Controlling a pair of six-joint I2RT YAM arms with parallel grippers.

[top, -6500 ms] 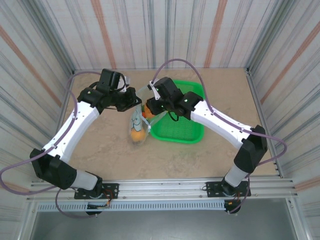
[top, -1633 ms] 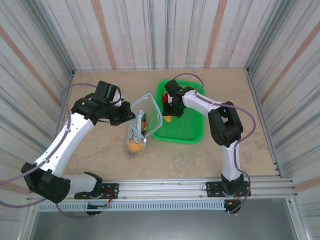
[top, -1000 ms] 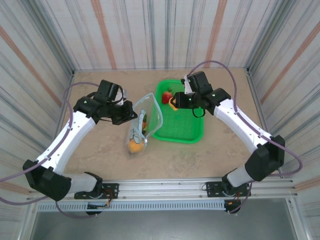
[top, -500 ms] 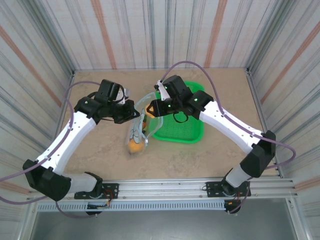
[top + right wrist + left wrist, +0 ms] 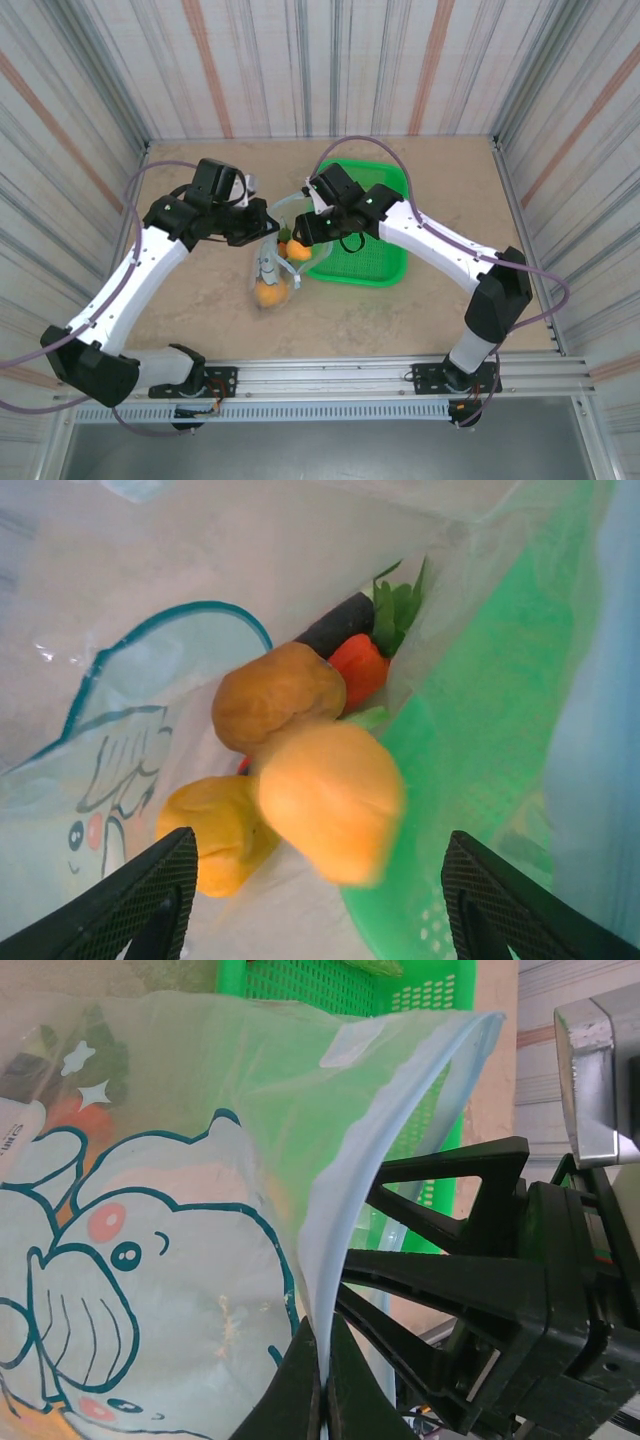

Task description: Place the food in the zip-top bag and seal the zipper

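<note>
The clear zip-top bag point(image 5: 272, 268) with its blue cartoon print point(image 5: 130, 1260) hangs open beside the basket. My left gripper point(image 5: 322, 1380) is shut on the light-blue zipper point(image 5: 350, 1210) at the bag's mouth edge. My right gripper point(image 5: 299, 233) hovers over the mouth, open, with its fingers point(image 5: 150, 900) spread wide. Between them, blurred and touching neither, is the orange point(image 5: 330, 800). Inside the bag lie the brown potato point(image 5: 278, 695), the yellow piece point(image 5: 215, 830), the orange carrot point(image 5: 358, 665) with green leaves and a dark vegetable point(image 5: 335, 625). The red fruit is hidden.
The green mesh basket point(image 5: 372, 262) sits just right of the bag, partly under my right arm. Striped walls close in the table on three sides. Bare tabletop point(image 5: 200, 300) lies near the front left.
My right gripper left the basket, swung left over the bag's mouth with the orange and opened; the orange now sits loose between its fingers. The left gripper kept hold of the bag.
</note>
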